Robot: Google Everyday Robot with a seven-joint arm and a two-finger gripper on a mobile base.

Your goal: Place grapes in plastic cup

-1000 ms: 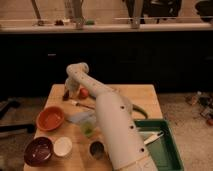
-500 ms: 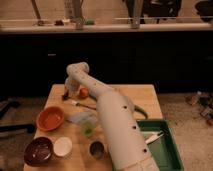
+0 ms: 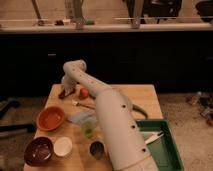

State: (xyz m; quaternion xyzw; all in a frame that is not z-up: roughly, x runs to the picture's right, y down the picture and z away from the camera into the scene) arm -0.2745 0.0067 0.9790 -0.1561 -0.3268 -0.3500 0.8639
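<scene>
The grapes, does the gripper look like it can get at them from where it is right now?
Probably yes. The gripper is lowered at the table's far left corner, right over the grapes, with nothing between them. The tomato sits just beside, close but apart.

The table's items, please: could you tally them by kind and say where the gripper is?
Bowls: 3 (orange bowl, dark bowl, white bowl)
Cups: 2 (plastic cup, metal cup)
Produce: 2 (grapes, tomato)
Total: more than 7, counting the other things on the table
Gripper: over the grapes.
</scene>
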